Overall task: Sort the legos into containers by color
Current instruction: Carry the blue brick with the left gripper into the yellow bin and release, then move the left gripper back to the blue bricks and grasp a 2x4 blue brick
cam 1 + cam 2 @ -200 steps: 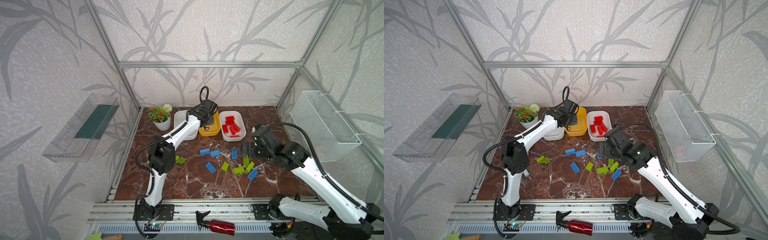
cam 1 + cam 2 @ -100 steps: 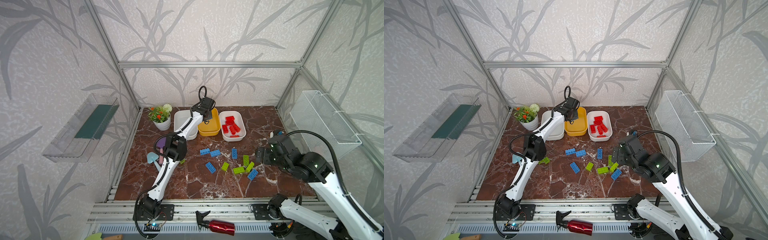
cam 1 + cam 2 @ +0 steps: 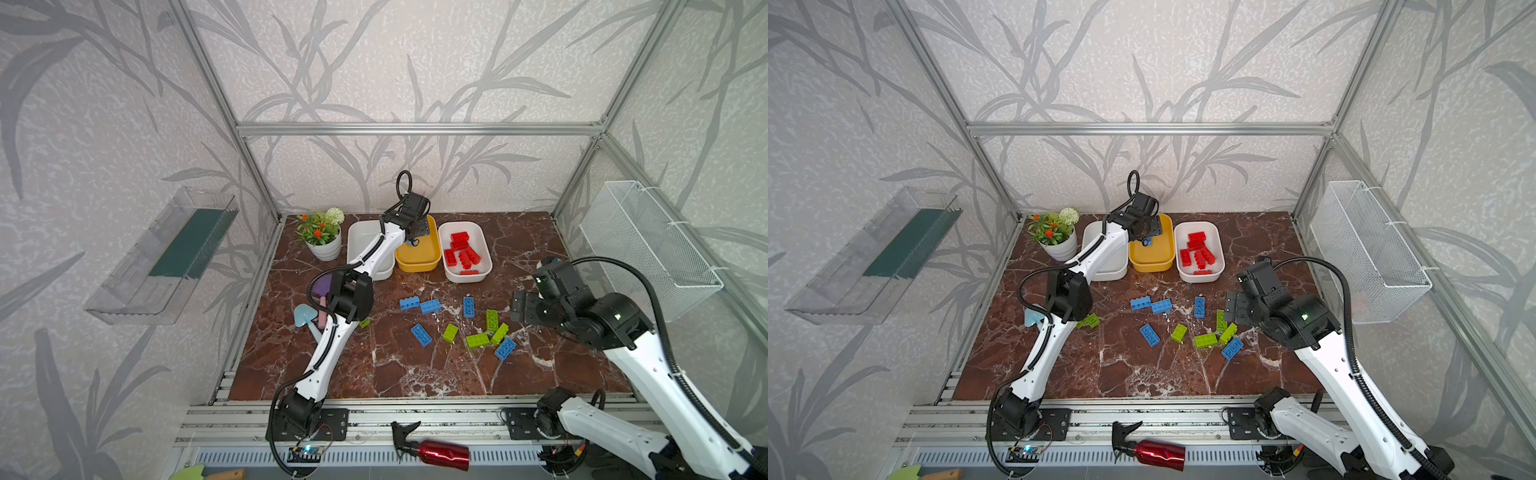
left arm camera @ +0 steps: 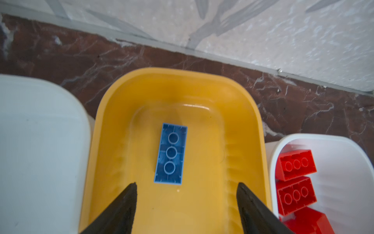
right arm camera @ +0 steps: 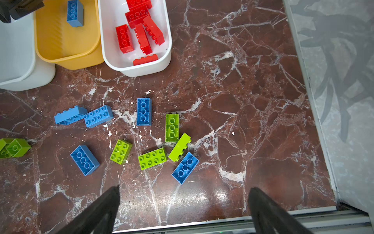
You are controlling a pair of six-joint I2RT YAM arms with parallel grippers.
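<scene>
One blue lego (image 4: 171, 154) lies underside up in the yellow tub (image 4: 178, 71). The left gripper (image 4: 186, 184) hangs above it, jaws apart and empty, its arm stretched across the white tub (image 3: 359, 237). The right gripper (image 5: 184, 189), wide open and empty, hovers over the bench (image 5: 263, 101) beside the loose legos (image 5: 144, 111).

I see the left end effector (image 3: 1147, 237) hanging over the yellow tub (image 3: 1150, 262). Left white tub (image 3: 1100, 272) is beside it, and red legos (image 3: 1198, 253) are in the right white tub (image 3: 1219, 266). Blue legos (image 3: 1150, 334) and green legos (image 3: 1205, 340) lie loose on the table (image 3: 1142, 374), with the right end effector (image 3: 1233, 308) just beside them.
</scene>
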